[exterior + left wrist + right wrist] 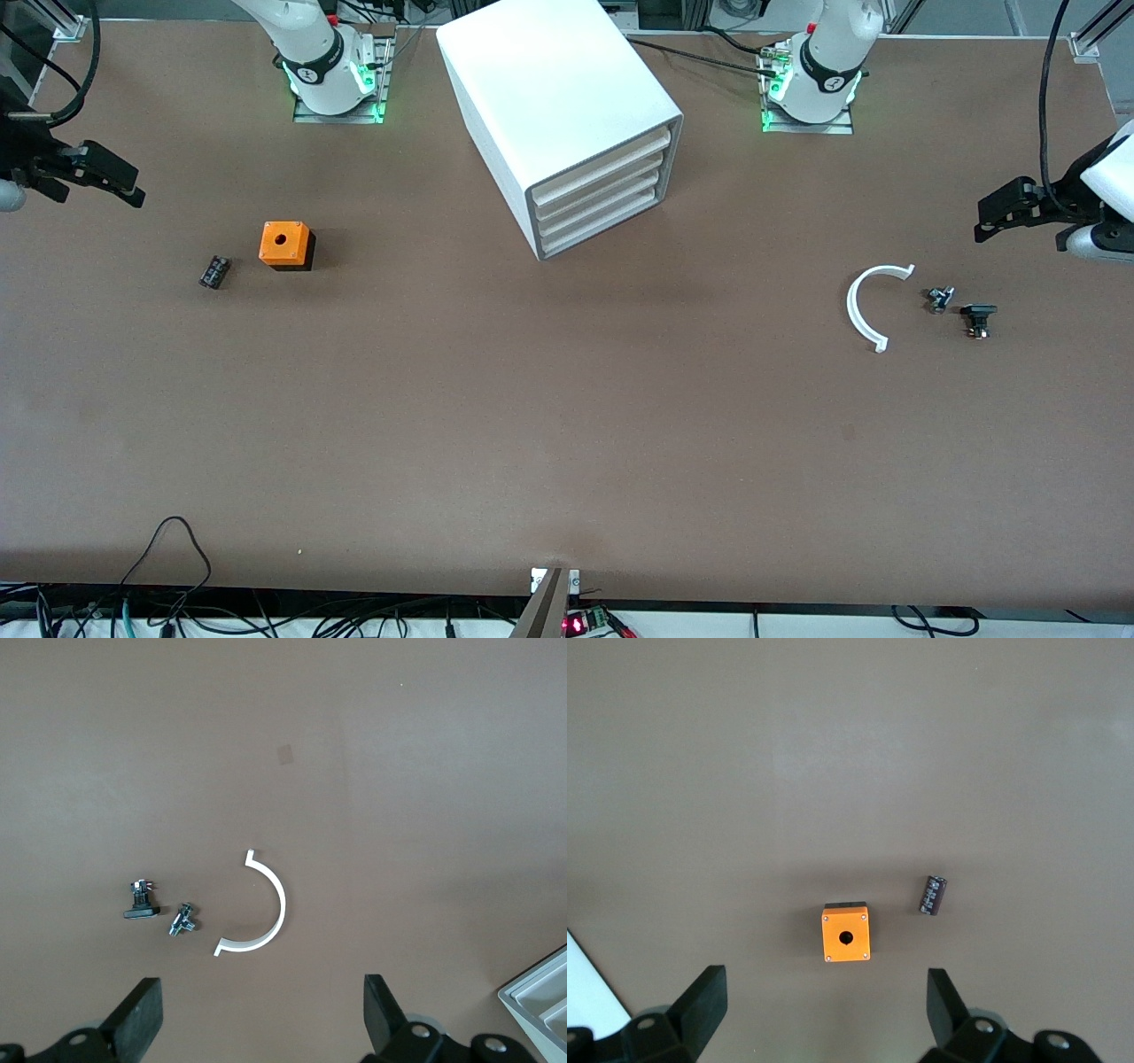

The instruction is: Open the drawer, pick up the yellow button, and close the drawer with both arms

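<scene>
Front view, table: a wide brown matte tabletop fills the view, with cables and a small lit red display along its edge nearest the camera.
Front view, cabinet: a large white box-shaped cabinet stands between the two arm bases, turned at an angle; its topmost shallow white tray drawer is shut, flush with the three like drawers below it.
Front view, button: no orange-capped button can be seen anywhere on the tabletop.
Front view, right arm's end: an orange cube with a round hole on a black base sits beside a small black cylindrical part.
Front view, left arm's end: a white curved half-ring strip lies near a small grey metal part and a small black flat-headed part.
Front view, grippers: the right gripper and the left gripper each hover at their own table end, waiting.
Left wrist view: fingers spread wide, holding nothing, over bare table by the half-ring; a cabinet corner shows.
Right wrist view: fingers spread wide, empty, over the table by the cube.
</scene>
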